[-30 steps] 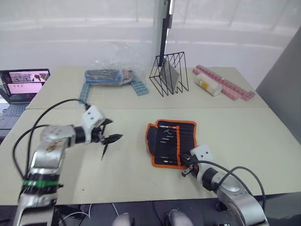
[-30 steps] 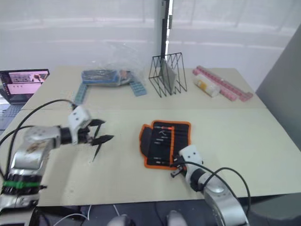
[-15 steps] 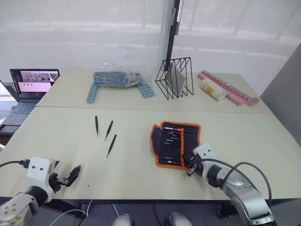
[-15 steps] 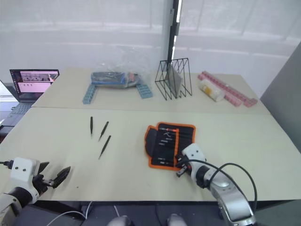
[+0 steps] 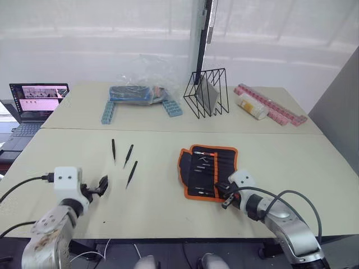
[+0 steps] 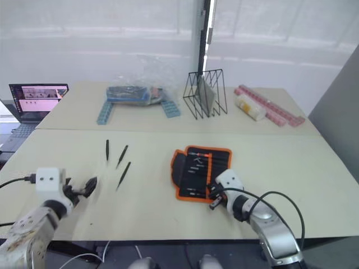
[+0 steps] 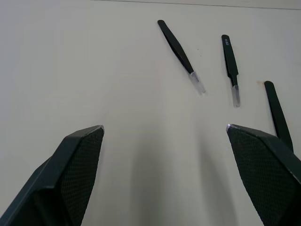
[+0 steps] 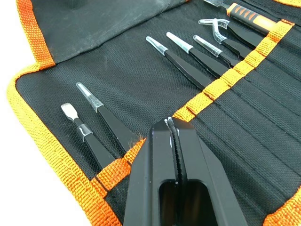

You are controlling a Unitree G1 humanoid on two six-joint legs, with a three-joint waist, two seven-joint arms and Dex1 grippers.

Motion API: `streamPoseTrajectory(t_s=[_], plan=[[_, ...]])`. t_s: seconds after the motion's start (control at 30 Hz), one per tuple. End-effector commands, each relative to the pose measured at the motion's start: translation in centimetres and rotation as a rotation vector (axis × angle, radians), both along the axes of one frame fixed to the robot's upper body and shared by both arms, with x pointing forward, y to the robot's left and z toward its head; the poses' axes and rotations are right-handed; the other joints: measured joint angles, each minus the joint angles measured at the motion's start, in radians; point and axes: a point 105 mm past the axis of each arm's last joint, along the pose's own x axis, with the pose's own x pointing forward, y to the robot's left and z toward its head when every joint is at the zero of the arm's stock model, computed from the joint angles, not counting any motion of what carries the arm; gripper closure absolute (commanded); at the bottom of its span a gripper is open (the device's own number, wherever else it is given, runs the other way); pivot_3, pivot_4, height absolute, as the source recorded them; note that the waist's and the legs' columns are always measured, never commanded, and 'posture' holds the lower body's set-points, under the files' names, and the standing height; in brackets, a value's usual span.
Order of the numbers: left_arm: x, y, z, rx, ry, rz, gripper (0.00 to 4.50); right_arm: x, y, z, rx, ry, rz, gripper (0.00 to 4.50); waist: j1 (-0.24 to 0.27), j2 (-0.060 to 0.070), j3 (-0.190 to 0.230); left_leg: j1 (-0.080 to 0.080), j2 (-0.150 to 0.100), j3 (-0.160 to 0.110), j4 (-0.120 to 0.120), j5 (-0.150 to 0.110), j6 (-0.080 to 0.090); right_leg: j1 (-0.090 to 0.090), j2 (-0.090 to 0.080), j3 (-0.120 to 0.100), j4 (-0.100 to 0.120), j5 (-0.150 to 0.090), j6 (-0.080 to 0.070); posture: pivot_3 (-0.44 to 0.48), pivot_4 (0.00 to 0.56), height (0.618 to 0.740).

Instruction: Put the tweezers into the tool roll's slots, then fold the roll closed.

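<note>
Right wrist view: right gripper (image 8: pixel 172 123) closed, empty.

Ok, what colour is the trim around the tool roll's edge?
Bright orange, on the black tool roll; clearest in the right wrist view.

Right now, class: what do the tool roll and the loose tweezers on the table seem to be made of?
The tool roll looks like woven black fabric with orange webbing trim: the weave shows. The loose tweezers look like matte black-coated metal, probably, slim and rigid, with clear, likely plastic tip caps.
</note>
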Motion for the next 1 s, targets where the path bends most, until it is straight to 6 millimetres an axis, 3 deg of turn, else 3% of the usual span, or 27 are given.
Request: streamPoseTrajectory(t_s=[0.03,0.43,1.0], plan=[[1.9,-0.1,-0.1,0.007,0.015,0.043,0.12,-0.4,0.0,-1.5,-0.011,0.055,-0.011,4.5,-0.002,0.0,0.0,0.0,0.0,0.0,0.0,0.0,0.0,0.0,0.0,0.0,0.0,0.0,0.0,0.0,0.15,0.725],[7.2,-1.5,0.7,0.0,0.005,0.065,0.12,-0.3,0.2,-1.1,-0.006,0.043,-0.018,4.5,-0.004,0.0,0.001,0.0,0.0,0.0,-0.001,0.0,0.0,-0.001,-0.001,0.0,-0.001,0.0,0.0,0.0,0.15,0.725],[10.7,-2.0,-1.4,-0.012,0.11,0.128,0.12,-0.6,0.4,-0.8,-0.005,0.048,-0.022,4.5,-0.001,0.0,0.001,-0.002,0.0,-0.001,-0.007,0.0,-0.001,-0.002,-0.003,-0.001,-0.008,0.0,0.0,0.0,0.15,0.725]])
